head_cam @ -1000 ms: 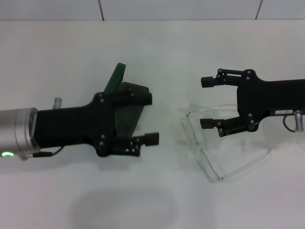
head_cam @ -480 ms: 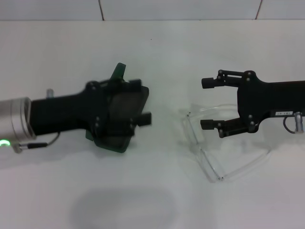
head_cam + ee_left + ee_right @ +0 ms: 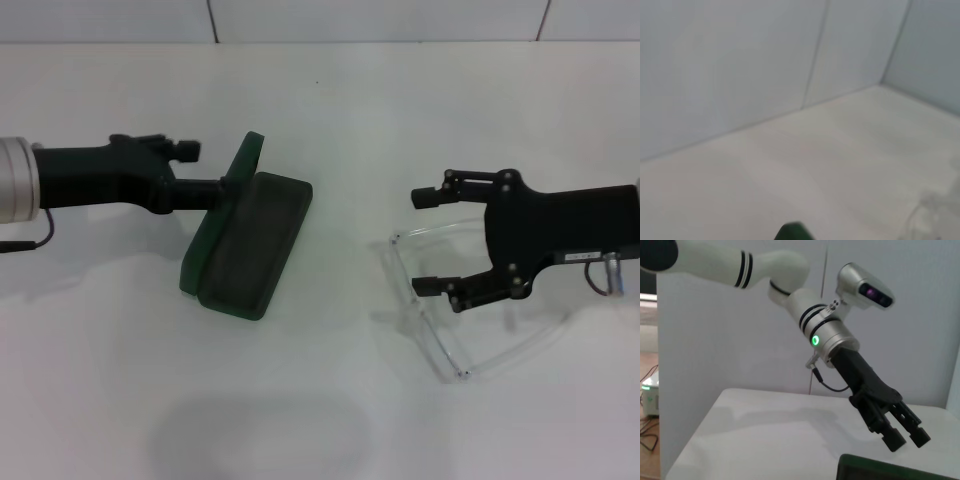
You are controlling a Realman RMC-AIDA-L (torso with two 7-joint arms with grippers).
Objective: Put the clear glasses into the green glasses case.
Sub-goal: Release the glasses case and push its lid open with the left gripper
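Note:
The green glasses case (image 3: pixel 250 245) lies open on the white table, left of centre, with its lid (image 3: pixel 240 165) tilted up at the left side. My left gripper (image 3: pixel 215 185) reaches in from the left and is above the lid. The right wrist view shows that gripper (image 3: pixel 905 436) just above the case's edge (image 3: pixel 880 470). A corner of the case (image 3: pixel 792 232) shows in the left wrist view. The clear glasses (image 3: pixel 432 335) lie unfolded on the table at the right. My right gripper (image 3: pixel 428 242) is open, its fingers on either side of the glasses' far arm.
The white table (image 3: pixel 330 100) runs back to a tiled wall (image 3: pixel 380 18). The right wrist view shows the table's side edge (image 3: pixel 695 425) and a device with a green light (image 3: pixel 647 387) beyond it.
My left arm has drawn back to the left and turned, uncovering the case, which now lies open. My right gripper has shifted slightly towards the case.

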